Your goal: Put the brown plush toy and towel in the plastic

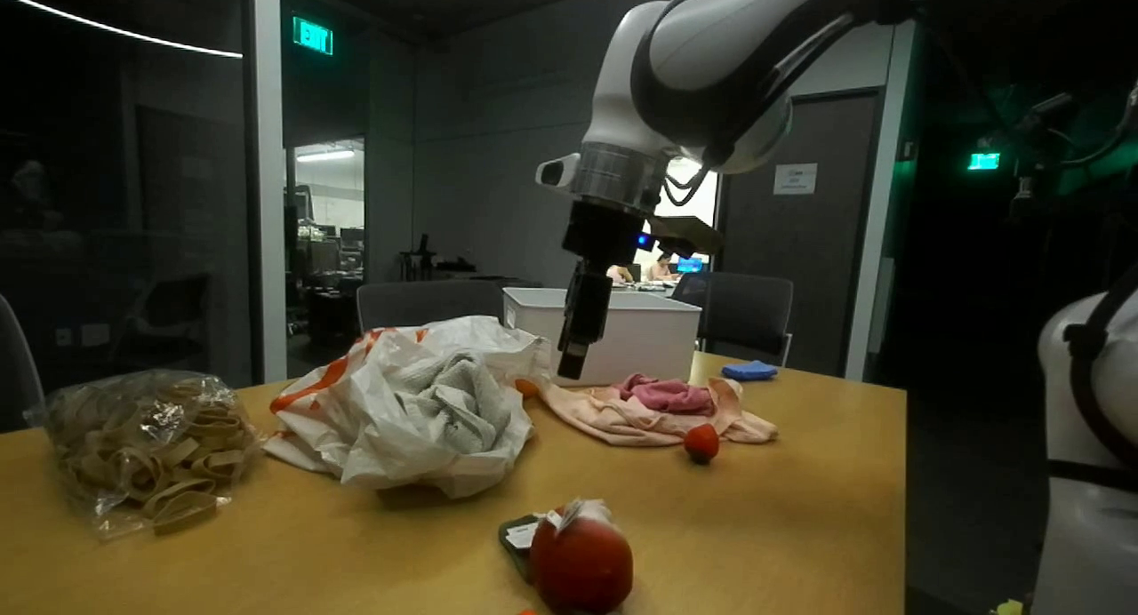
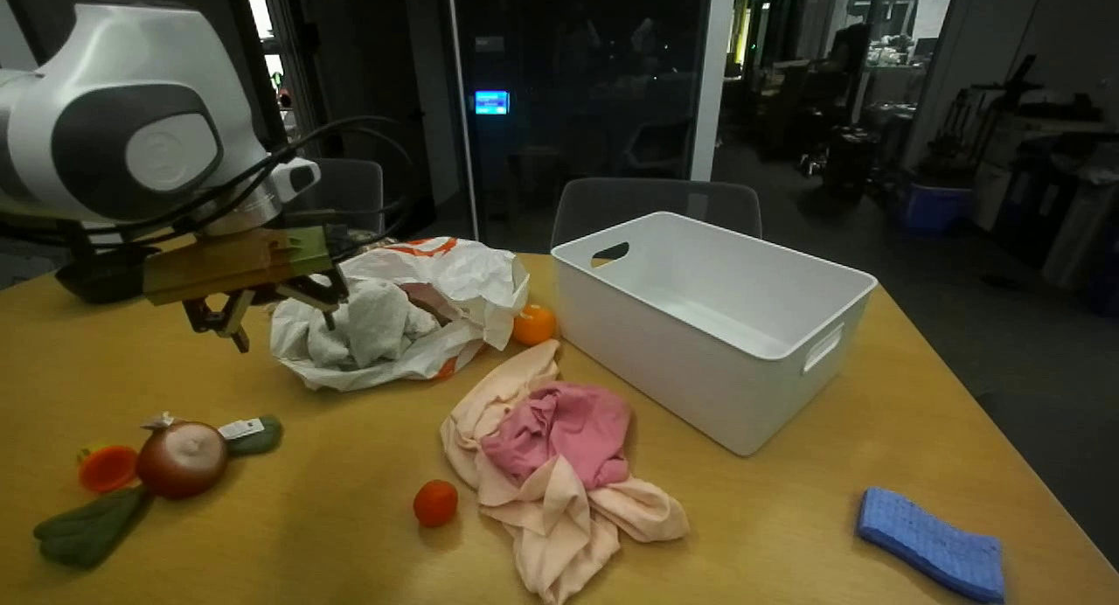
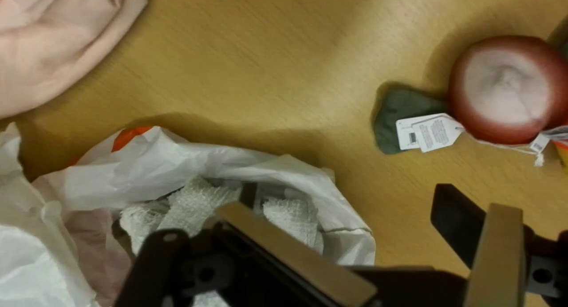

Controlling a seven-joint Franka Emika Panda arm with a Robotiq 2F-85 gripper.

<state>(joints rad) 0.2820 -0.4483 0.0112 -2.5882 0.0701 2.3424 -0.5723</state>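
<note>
A white plastic bag with orange print (image 1: 356,437) lies open on the table; it also shows in an exterior view (image 2: 472,273) and the wrist view (image 3: 191,160). A grey-white towel (image 1: 458,402) lies bunched in its mouth, also in the wrist view (image 3: 195,205). A brownish fold (image 2: 428,299) shows in the bag; I cannot tell what it is. A round red-brown plush toy (image 2: 182,459) with green parts and a white tag lies outside the bag, also in the wrist view (image 3: 506,85). My gripper (image 2: 284,334) is open and empty, above the table by the bag.
A white bin (image 2: 664,378) stands behind a peach and pink cloth (image 2: 559,430). An orange fruit (image 2: 534,324) sits between bag and bin. A small red ball (image 2: 435,503) and a blue sponge (image 2: 927,539) lie nearer. A clear bag of tan loops (image 1: 160,455) lies beside the white bag.
</note>
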